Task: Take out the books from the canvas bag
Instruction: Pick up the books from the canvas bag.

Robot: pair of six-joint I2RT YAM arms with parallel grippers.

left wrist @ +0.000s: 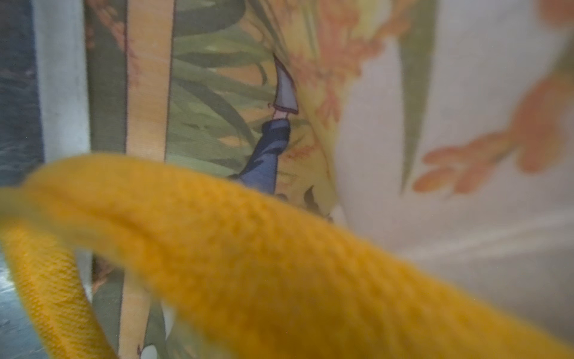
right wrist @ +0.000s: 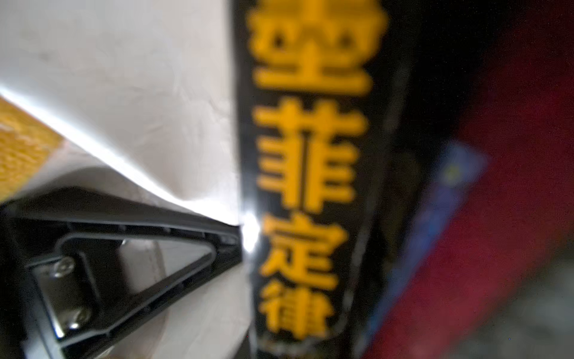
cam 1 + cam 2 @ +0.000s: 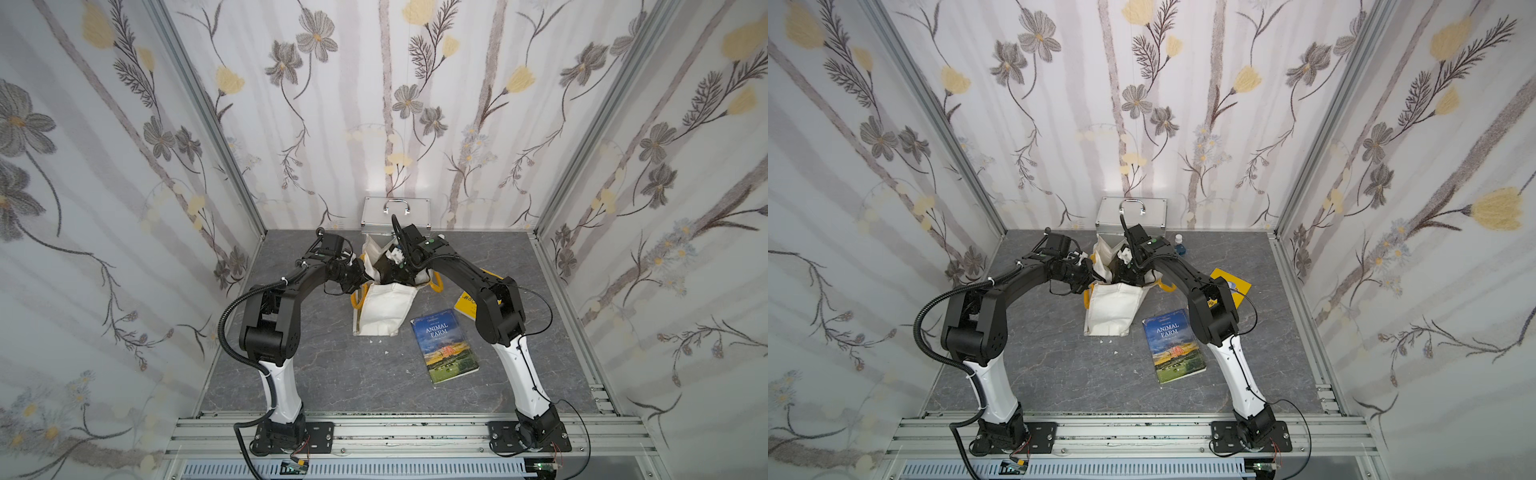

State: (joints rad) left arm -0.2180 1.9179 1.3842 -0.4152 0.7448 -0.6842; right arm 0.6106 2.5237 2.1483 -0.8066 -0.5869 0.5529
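The off-white canvas bag (image 3: 386,307) (image 3: 1115,309) stands upright mid-table. My left gripper (image 3: 360,272) is shut on the bag's left rim by its yellow strap (image 1: 248,248), which hides the jaws in the left wrist view. My right gripper (image 3: 388,270) (image 2: 310,245) reaches down into the bag's mouth. One of its fingers (image 2: 139,223) presses against the spine of a black book (image 2: 310,155) with an orange title. A red book (image 2: 512,155) stands behind that one in the bag. The "Animal Farm" book (image 3: 445,351) and a yellow book (image 3: 464,306) lie on the table.
A silver metal case (image 3: 395,212) with a handle stands against the back wall behind the bag. A small blue bottle (image 3: 1179,245) sits to its right. Wallpapered walls close in three sides. The yellow book lies partly under my right arm.
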